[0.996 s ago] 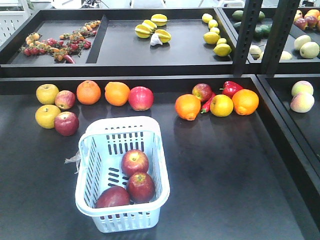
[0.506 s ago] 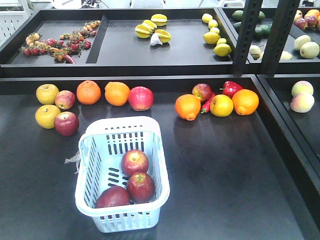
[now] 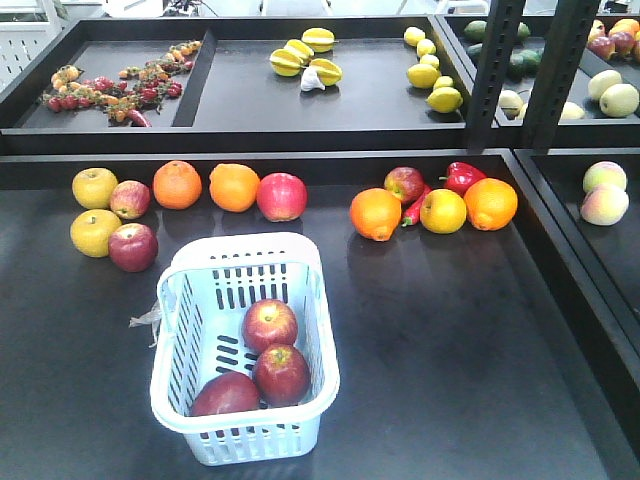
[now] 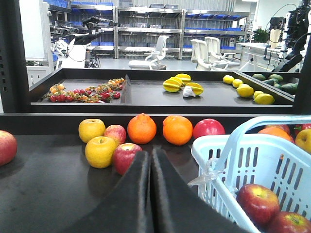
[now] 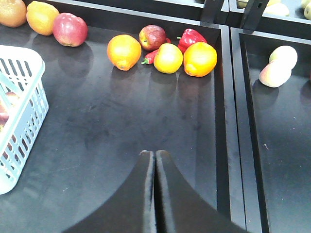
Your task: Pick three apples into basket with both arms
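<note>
Three dark red apples (image 3: 270, 324) (image 3: 281, 373) (image 3: 226, 396) lie inside the pale blue basket (image 3: 300, 257) on the black table. In the left wrist view the basket (image 4: 209, 146) is at the right with an apple (image 4: 257, 202) inside. My left gripper (image 4: 151, 154) is shut and empty, left of the basket. My right gripper (image 5: 155, 154) is shut and empty above bare table, right of the basket (image 5: 36, 97). Neither arm shows in the front view.
A row of fruit lies along the table's back edge: yellow apples (image 3: 95, 232), red apples (image 3: 133, 247), oranges (image 3: 234, 187), a red pepper (image 3: 462, 177). Raised trays behind hold starfruit (image 3: 305, 55) and lemons (image 3: 426, 75). A black post (image 3: 493, 75) stands at right.
</note>
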Motion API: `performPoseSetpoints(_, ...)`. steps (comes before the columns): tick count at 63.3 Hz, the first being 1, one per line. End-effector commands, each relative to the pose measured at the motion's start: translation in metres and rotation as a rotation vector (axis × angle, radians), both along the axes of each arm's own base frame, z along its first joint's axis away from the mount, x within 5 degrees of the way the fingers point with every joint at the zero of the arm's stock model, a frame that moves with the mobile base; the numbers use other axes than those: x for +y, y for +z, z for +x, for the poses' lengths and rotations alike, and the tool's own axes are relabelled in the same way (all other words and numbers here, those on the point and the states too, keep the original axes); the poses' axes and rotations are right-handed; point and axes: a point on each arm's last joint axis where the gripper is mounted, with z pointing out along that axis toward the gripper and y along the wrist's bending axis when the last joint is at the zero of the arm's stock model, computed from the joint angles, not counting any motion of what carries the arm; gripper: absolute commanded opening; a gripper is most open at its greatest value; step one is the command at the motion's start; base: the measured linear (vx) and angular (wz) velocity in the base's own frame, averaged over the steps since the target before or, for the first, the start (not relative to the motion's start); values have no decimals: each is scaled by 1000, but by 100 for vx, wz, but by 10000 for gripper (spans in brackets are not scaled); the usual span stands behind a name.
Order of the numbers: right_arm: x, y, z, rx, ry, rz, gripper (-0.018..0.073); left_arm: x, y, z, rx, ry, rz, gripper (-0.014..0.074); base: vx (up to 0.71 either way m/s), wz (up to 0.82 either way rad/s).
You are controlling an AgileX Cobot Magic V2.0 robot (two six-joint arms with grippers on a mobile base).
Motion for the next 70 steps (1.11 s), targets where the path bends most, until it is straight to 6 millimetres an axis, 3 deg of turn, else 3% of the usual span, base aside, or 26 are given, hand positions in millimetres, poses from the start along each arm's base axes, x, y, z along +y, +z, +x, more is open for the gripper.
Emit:
performPoseSetpoints(1, -1, 13, 2, -91, 1, -4, -9, -1, 1, 0, -72, -8, -29, -8, 0, 0)
performPoseSetpoints(59, -1, 13, 2, -90, 1, -4, -9, 0, 0, 0, -67, -9, -85, -8, 0, 0)
performPoseSetpoints(70, -2, 19, -6, -151, 7, 3, -9, 0, 0, 0, -67, -9, -85, -8, 0, 0)
